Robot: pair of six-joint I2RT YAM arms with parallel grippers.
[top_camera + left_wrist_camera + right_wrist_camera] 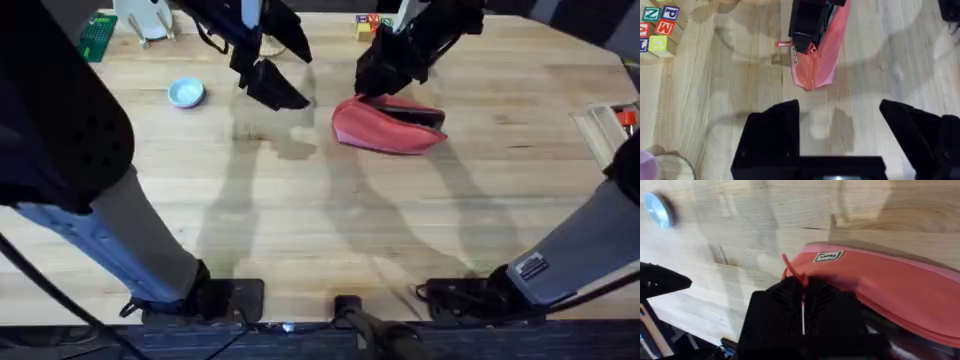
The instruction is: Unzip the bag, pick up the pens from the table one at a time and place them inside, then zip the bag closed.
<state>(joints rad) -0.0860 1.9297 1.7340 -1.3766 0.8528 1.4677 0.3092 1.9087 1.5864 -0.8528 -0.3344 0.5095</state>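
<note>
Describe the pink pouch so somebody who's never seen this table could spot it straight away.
On the wooden table, look right of centre, toward the far side. The bag lies there, a soft salmon-pink oblong with the right end effector at its left end. Nothing else on the table is pink fabric.

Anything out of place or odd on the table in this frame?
Nothing spilled or damaged. The bag lies on the table, gaping open to dark lining; the right gripper is shut on its pull tab. The left gripper hovers open.
</note>
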